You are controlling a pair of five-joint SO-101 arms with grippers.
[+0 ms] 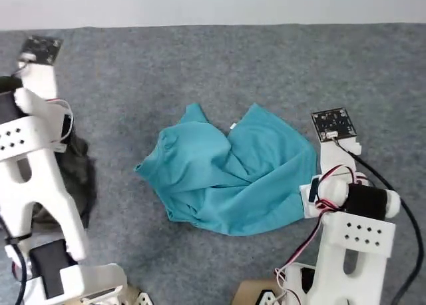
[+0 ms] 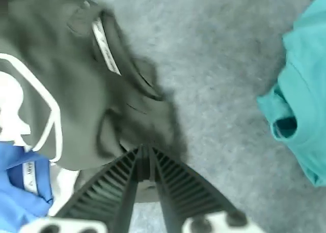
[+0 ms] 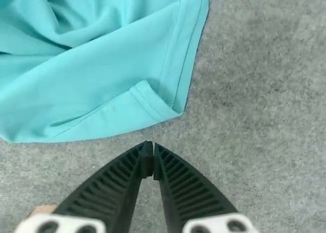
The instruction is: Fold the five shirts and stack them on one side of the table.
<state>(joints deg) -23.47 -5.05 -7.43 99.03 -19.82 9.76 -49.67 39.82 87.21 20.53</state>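
The right end effector (image 3: 148,152), tips pressed together on nothing, sits over the bare grey surface (image 3: 254,90) just short of the hem corner of the teal shirt (image 3: 91,85). The left end effector (image 2: 146,152), likewise closed, has its tips at the edge of a dark shirt (image 2: 76,100), whose white neck tape (image 2: 104,47) carries print too blurred to read. Beside that lies a blue shirt (image 2: 20,192) with a small label (image 2: 29,174), also unreadable, and from above the teal shirt lies crumpled between the two arms.
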